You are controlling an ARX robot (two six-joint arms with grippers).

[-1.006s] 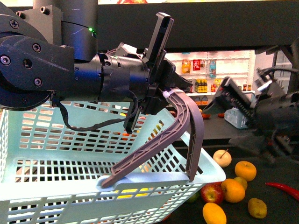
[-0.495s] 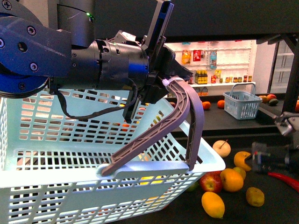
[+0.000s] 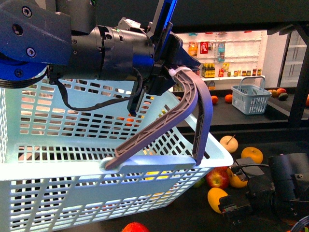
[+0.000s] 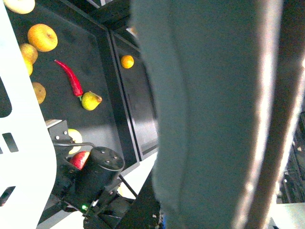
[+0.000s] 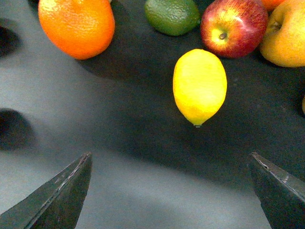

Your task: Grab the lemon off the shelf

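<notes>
The lemon (image 5: 200, 86) lies on the black shelf tray (image 5: 133, 138), yellow and oval, just beyond my right gripper (image 5: 170, 155). That gripper is open, with one fingertip far out on each side and nothing between them. In the front view the right gripper (image 3: 228, 207) sits low on the tray right beside the lemon (image 3: 215, 197). My left gripper (image 3: 175, 77) is shut on the grey-purple basket handle (image 3: 193, 111) and holds the pale blue basket (image 3: 72, 183) up at the left. A blurred grey shape fills most of the left wrist view.
Around the lemon lie an orange (image 5: 76, 26), a lime (image 5: 172, 14), a red apple (image 5: 233, 26) and a yellow fruit (image 5: 286, 36). A red chilli (image 4: 69, 76) and a pear (image 4: 90, 100) lie further along the tray. A small basket (image 3: 250, 99) stands behind.
My right arm has come down from mid-height at the right to the tray and now sits over the lemon. The left arm still holds the basket, shifted slightly.
</notes>
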